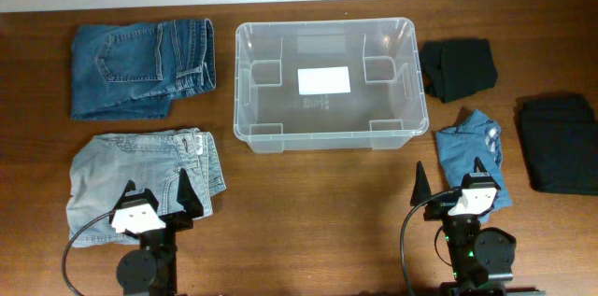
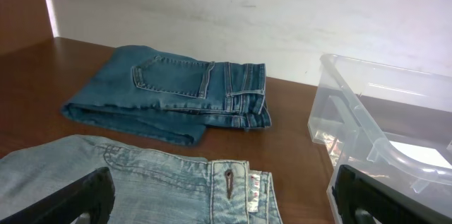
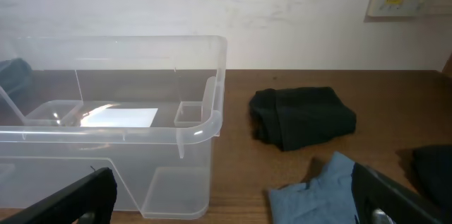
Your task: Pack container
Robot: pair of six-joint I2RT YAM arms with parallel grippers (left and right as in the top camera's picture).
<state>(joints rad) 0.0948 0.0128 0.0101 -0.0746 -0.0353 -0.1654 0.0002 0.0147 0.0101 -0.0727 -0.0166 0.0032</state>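
**A:** Logging the left gripper (image 1: 157, 189) first. How do its jaws stand?

**B:** Spread as wide as they go, with nothing between them. It is held well up over the near end of the light-wash jeans (image 1: 140, 161). Darker folded jeans (image 1: 131, 63) lie farther ahead of it on the table (image 1: 327, 221).

**A:** And the right gripper (image 1: 450, 179)?

**B:** Same: fully apart, holding nothing. A pale blue garment (image 1: 472, 151) lies just ahead of it and slightly to its right. A folded black garment (image 1: 458, 67) lies farther ahead. Another dark garment (image 1: 561, 142) is well off to its right.

**A:** Where's the container (image 1: 322, 23)?

**B:** Upright, ahead of both grippers and between their lines. It is forward-right of the left one and forward-left of the right one. The white label shows on its base. The folded black garment sits just beside its right wall.
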